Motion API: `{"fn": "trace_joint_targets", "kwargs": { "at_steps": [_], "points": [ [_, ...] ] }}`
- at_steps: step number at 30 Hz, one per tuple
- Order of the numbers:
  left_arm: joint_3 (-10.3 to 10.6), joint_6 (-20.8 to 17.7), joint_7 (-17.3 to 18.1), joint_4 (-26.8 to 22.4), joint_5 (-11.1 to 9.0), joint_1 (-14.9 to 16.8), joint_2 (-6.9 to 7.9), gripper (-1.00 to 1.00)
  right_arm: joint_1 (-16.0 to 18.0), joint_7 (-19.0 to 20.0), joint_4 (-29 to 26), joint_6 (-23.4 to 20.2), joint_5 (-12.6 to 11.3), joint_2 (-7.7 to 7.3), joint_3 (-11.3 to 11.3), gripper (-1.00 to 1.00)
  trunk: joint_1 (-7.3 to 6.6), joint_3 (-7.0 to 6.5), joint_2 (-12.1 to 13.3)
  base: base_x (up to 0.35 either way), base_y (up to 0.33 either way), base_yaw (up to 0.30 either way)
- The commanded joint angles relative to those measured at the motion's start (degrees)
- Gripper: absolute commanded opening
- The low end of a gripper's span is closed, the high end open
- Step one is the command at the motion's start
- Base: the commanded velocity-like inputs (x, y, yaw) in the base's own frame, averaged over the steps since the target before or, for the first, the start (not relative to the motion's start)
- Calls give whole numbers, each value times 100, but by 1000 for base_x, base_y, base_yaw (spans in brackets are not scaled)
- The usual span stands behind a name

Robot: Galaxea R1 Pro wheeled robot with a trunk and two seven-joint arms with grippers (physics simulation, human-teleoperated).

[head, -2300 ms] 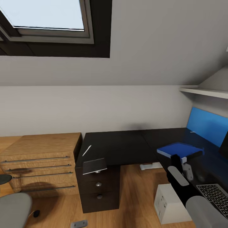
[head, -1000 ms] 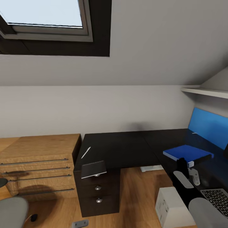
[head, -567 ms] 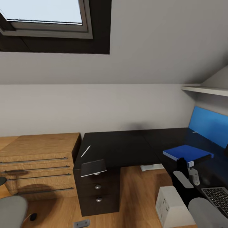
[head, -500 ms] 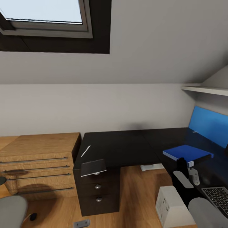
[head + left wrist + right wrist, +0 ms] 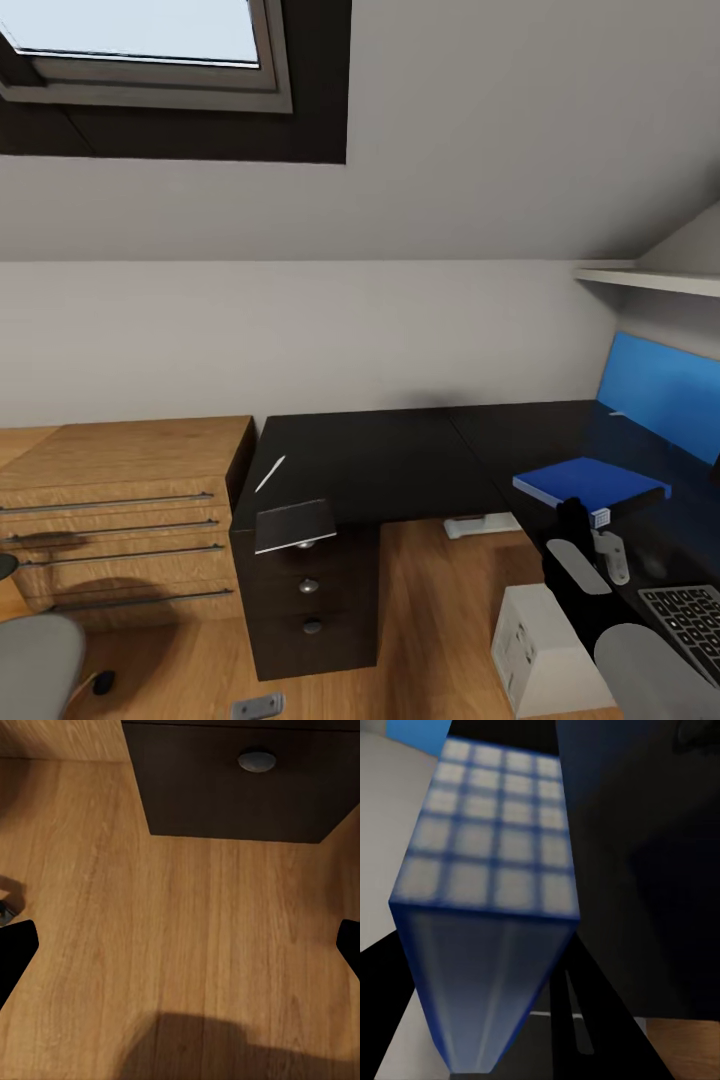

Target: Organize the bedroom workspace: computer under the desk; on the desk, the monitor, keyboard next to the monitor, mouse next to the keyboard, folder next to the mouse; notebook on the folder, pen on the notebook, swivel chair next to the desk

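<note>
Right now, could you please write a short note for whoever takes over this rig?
Left end effector: open, empty, over the floor by the desk drawers.
Right end effector: seems closed on the folder at its near corner, on the desk.
Keyboard on the desk; computer beneath it.
Notebook and pen lie at the desk's left end, apart from the folder.
Left: release folder, stack notebook, then pen; bring in swivel chair; check monitor and mouse.

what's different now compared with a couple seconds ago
The right end effector barely moved the folder on the desk, still gripping it. The notebook and pen stayed put; small shifts come from the camera.
</note>
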State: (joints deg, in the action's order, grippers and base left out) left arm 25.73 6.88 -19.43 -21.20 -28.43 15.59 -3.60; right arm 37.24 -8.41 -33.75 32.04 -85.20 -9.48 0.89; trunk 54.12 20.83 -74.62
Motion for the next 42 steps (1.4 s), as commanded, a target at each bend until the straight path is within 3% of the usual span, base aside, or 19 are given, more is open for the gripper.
{"fn": "trace_joint_targets", "kwargs": {
  "at_steps": [1,42],
  "points": [
    [48,30,-34,2,-57,6,3,100,2,-38,-9,12,4,-2,11,-100,0,7,-4,0,0,0],
    [48,42,-26,19,-48,6,9,100,5,-47,-9,4,12,-18,8,-100,0,7,-4,55,0,0]
  ]
}}
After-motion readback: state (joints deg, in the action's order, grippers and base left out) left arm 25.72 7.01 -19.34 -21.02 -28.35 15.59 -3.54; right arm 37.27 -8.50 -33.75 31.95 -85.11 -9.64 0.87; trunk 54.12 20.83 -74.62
